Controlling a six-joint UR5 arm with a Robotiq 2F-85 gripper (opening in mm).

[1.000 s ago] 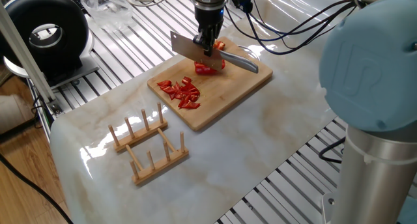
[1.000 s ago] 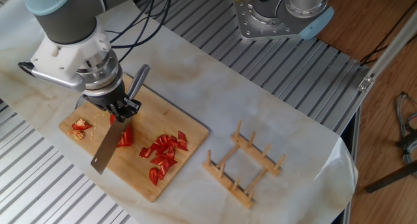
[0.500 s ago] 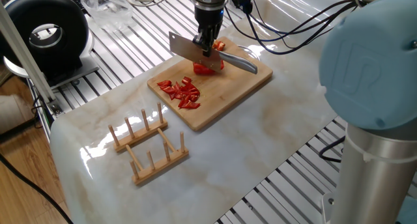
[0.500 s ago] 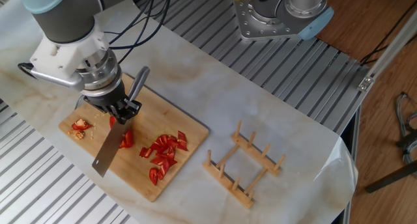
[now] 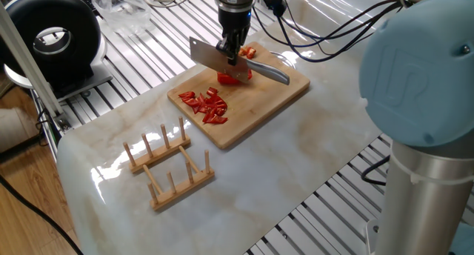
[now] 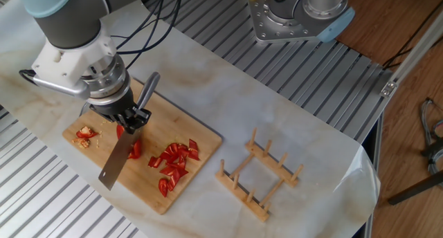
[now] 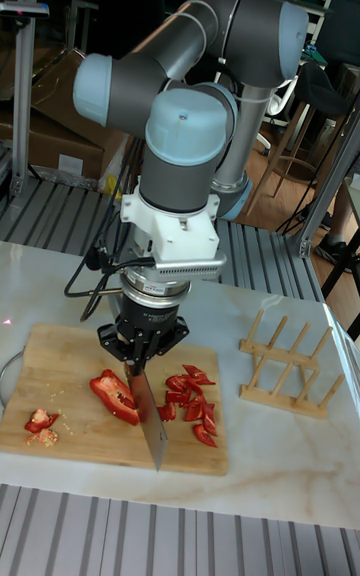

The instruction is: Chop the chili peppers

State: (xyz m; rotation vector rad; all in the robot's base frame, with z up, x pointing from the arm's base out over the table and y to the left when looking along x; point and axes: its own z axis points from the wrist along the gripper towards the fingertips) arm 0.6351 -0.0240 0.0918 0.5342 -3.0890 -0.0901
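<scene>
Gripper [image 7: 143, 354] clamped on knife [image 6: 119, 158] w/ blade pointing down over cutting board [image 5: 278, 92]. Vs. a sec ago the blade has barely moved. Chili peppers: one large uncut piece [image 7: 115, 395] mid-board, just beside blade; heap of chopped bits [image 6: 174, 166] toward the board end nearer the wooden rack [image 5: 169, 164]; few scraps [image 7: 40, 421] at far end. Judged approx. half done; next chop should land on the big piece.
</scene>
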